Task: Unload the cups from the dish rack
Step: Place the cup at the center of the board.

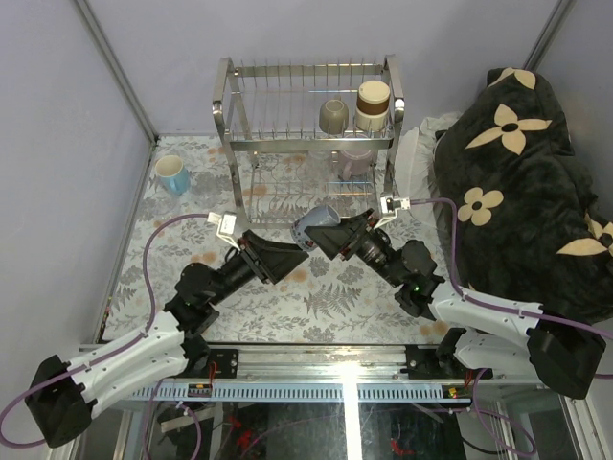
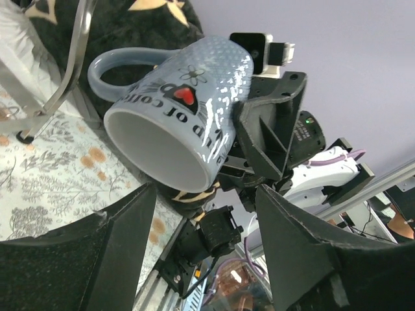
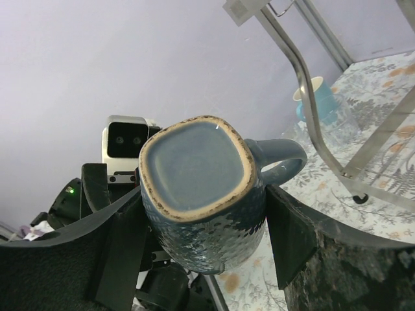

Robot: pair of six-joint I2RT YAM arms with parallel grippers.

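Observation:
My right gripper (image 1: 330, 237) is shut on the grey-blue cup (image 1: 314, 228) and holds it tilted above the table, in front of the dish rack (image 1: 306, 125). In the right wrist view the cup's square base (image 3: 194, 168) faces the camera, squeezed between both fingers (image 3: 292, 240). My left gripper (image 1: 287, 257) is open, pointing at the cup's white mouth (image 2: 162, 146), which sits just beyond its fingertips (image 2: 139, 201). An olive-grey mug (image 1: 334, 116) and a brown-and-cream cup (image 1: 373, 103) stand on the upper tier, a pale lilac mug (image 1: 356, 158) below. A light blue mug (image 1: 173, 175) stands on the table at the left.
A black blanket with cream flowers (image 1: 517, 163) is heaped at the right, next to the rack. The rack's chrome leg (image 3: 311, 123) passes close to the held cup. Lilac walls close in the back and the left.

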